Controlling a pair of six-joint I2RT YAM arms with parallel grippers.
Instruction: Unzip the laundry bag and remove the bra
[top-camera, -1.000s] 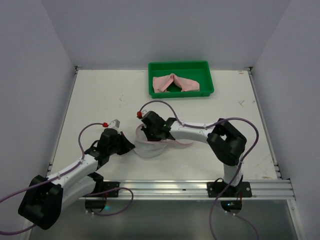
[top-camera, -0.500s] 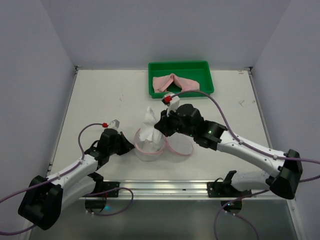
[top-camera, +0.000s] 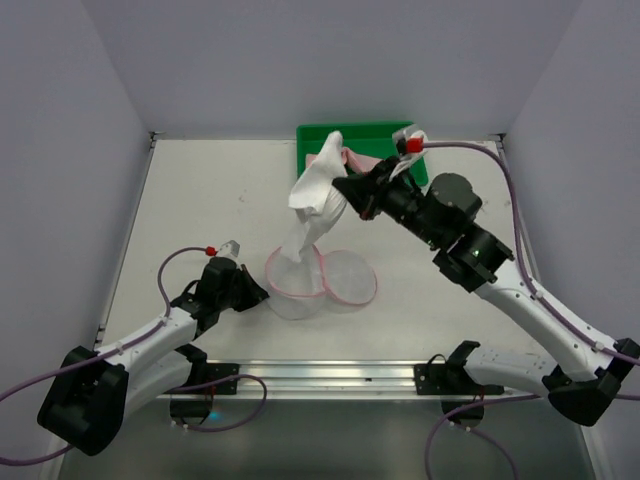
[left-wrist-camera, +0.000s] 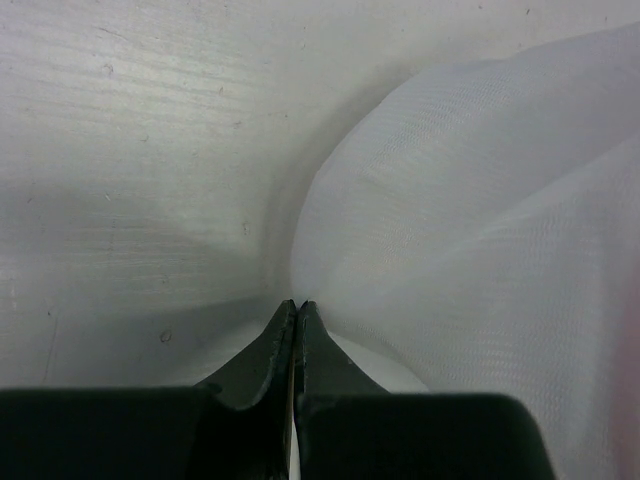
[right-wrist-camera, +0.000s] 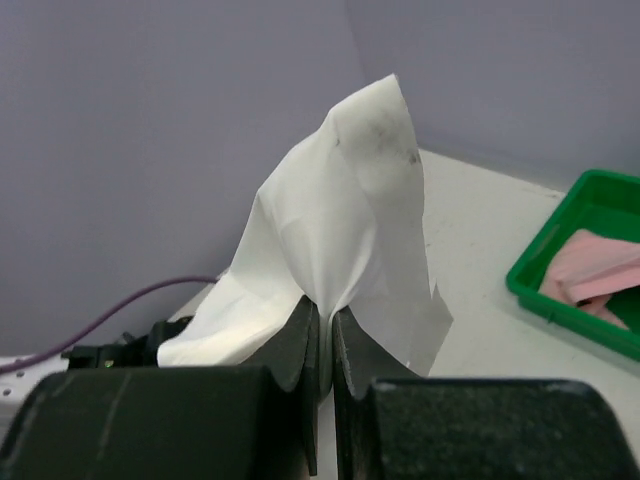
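Observation:
The laundry bag (top-camera: 296, 288), a round white mesh pouch with pink trim, sits open on the table with its lid (top-camera: 349, 278) flipped to the right. My right gripper (top-camera: 347, 187) is shut on the bra (top-camera: 313, 200), a long white floppy garment. It hangs from the jaws with its lower end reaching down to the bag's mouth. In the right wrist view the bra (right-wrist-camera: 350, 220) rises from my shut gripper (right-wrist-camera: 325, 312). My left gripper (top-camera: 262, 296) is shut on the bag's left edge; in the left wrist view the mesh (left-wrist-camera: 480, 230) meets the gripper's tips (left-wrist-camera: 298, 304).
A green tray (top-camera: 340, 129) stands at the back centre with a pink garment (top-camera: 358, 160) in it, partly behind my right arm. The tray (right-wrist-camera: 560, 305) also shows in the right wrist view. Grey walls close in the table on three sides.
My right gripper has risen and moved back and to the right, drawing the white bra up out of the bag. The left gripper has stayed on the bag's edge.

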